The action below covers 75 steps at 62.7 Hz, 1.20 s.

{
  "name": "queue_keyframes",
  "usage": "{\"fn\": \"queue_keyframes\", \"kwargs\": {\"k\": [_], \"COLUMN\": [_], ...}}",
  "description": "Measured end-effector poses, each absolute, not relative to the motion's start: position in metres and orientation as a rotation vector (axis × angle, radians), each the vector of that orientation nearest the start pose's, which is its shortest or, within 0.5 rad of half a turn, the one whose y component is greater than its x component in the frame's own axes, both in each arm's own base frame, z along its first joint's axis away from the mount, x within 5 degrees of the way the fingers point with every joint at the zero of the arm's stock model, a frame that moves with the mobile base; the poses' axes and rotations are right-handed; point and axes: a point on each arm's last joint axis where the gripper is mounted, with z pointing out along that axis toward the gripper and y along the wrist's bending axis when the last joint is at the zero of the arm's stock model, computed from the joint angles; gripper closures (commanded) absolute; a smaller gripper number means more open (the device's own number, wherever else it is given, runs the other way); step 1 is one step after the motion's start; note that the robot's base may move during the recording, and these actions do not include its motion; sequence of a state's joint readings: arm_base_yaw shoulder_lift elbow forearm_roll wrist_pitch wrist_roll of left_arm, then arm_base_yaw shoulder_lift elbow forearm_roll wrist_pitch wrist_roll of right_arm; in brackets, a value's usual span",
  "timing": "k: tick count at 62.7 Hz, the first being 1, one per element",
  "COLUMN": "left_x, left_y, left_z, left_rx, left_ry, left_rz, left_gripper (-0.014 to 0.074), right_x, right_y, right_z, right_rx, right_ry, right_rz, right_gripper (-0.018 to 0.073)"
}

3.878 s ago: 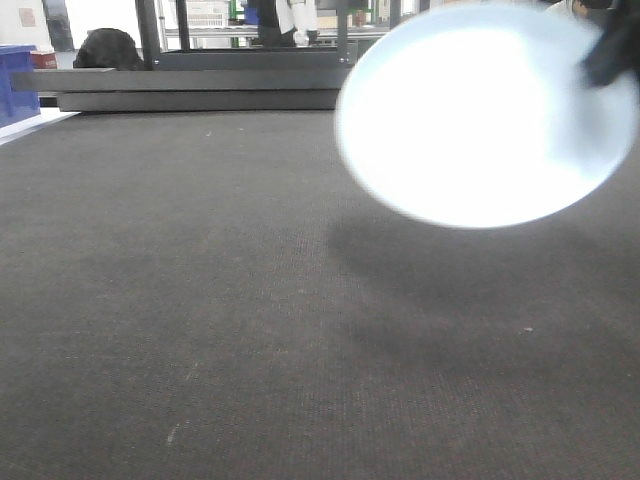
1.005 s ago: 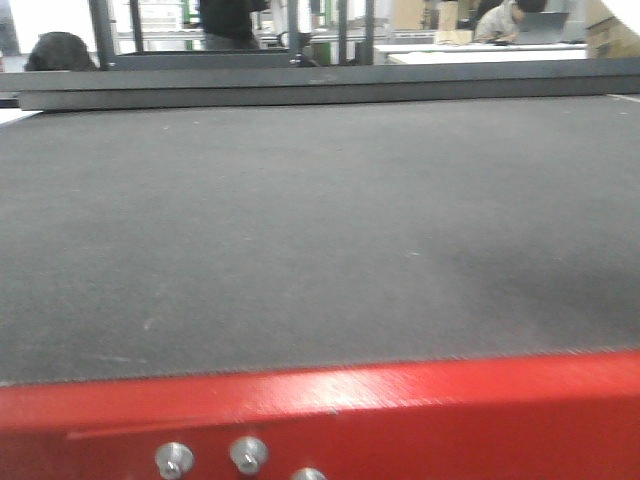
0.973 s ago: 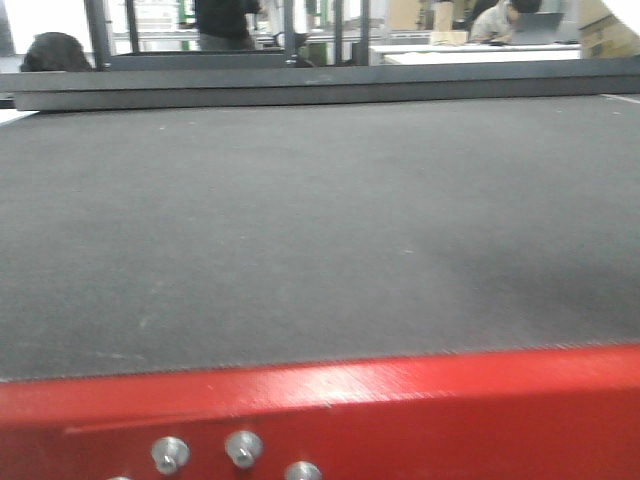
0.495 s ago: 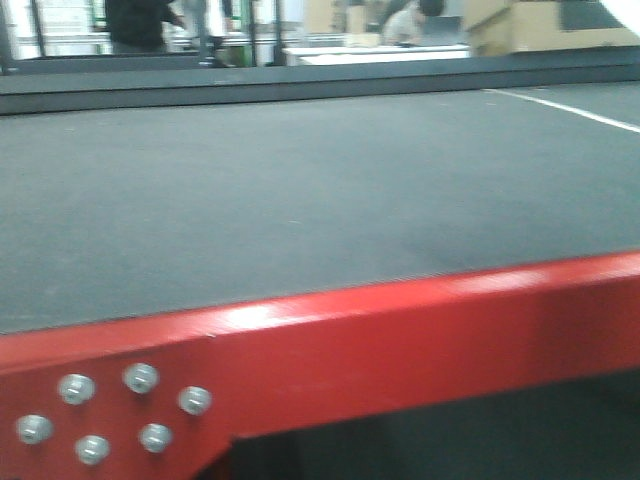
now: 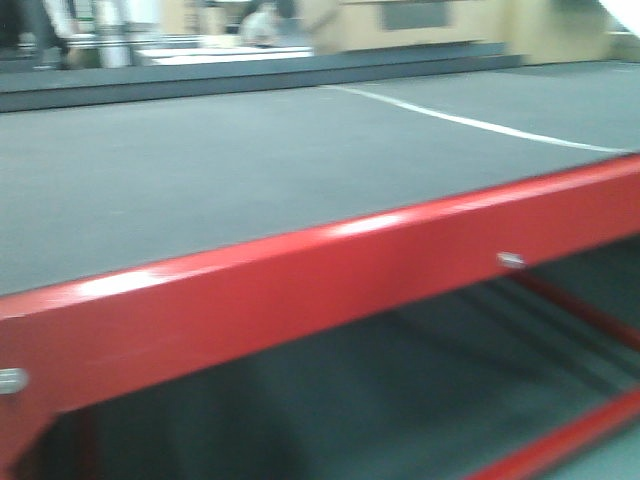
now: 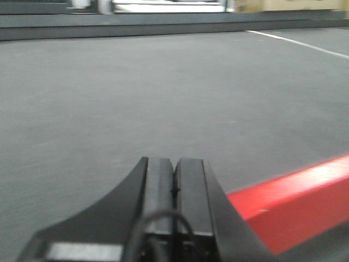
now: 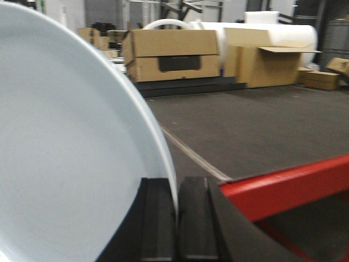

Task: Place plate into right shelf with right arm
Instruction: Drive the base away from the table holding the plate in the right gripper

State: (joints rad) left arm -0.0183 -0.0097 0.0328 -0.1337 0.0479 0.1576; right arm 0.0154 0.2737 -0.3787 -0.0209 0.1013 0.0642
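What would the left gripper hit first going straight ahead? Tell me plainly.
Likely the dark ledge at the far edge: the left gripper, jaws together, points level over the grey mat with nothing standing in the way. Depth is unclear.

Red table frame (image 5: 300, 285) edging grey mat (image 5: 200, 180); cardboard boxes (image 7: 163, 43) beyond.

Right wrist view: plate (image 7: 65, 153) cut off by left, top & bottom edges; rim hidden where it enters right claw (image 7: 177, 218). Front view blurred throughout; desk (image 5: 300, 270) frame runs off both sides, bkgd figures (image 5: 262, 20) unreadable. Left claw (image 6: 174, 180) base cropped at bottom edge.
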Motion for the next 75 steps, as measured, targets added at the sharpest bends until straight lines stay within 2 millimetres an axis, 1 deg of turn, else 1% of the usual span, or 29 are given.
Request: {"fn": "queue_keyframes", "kwargs": {"k": [75], "left_x": [0.0570], "left_y": [-0.0016], "left_z": [0.1983], "left_rx": [0.038], "left_ry": [1.554], "left_rz": [0.000], "left_gripper": [0.0724], "right_x": [0.0711], "right_y": [0.0009], "right_z": [0.3142], "right_rx": [0.022], "right_ry": [1.480], "right_rz": [0.046], "right_gripper": [0.0503]}}
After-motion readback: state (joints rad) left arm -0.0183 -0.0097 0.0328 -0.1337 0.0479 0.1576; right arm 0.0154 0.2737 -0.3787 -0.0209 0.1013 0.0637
